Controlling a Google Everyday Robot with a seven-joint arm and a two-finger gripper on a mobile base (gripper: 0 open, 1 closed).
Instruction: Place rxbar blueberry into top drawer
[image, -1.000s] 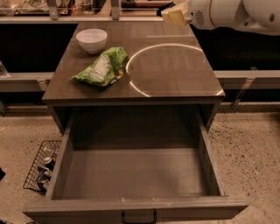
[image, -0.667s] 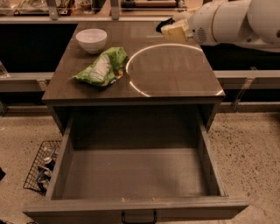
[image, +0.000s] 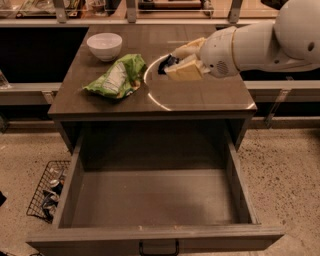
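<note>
My gripper (image: 172, 64), cream-coloured on a white arm, hangs over the middle of the table top, right of the green bag. It is shut on the rxbar blueberry (image: 164, 65), a small dark bar that sticks out to the left between the fingers; most of it is hidden by them. The top drawer (image: 155, 234) is pulled wide open below the table top, towards the camera. Its inside shows nothing in it, and its black handle (image: 158, 248) is at the bottom edge.
A green chip bag (image: 116, 77) lies on the table top left of the gripper. A white bowl (image: 104, 45) stands behind it. A wire basket (image: 46, 192) sits on the floor left of the drawer. Shelving rails run along the back.
My arm has swung from the far right back corner to the left and forward, down over the middle of the table top, with the dark bar still in the gripper. The drawer, bag and bowl have not moved.
</note>
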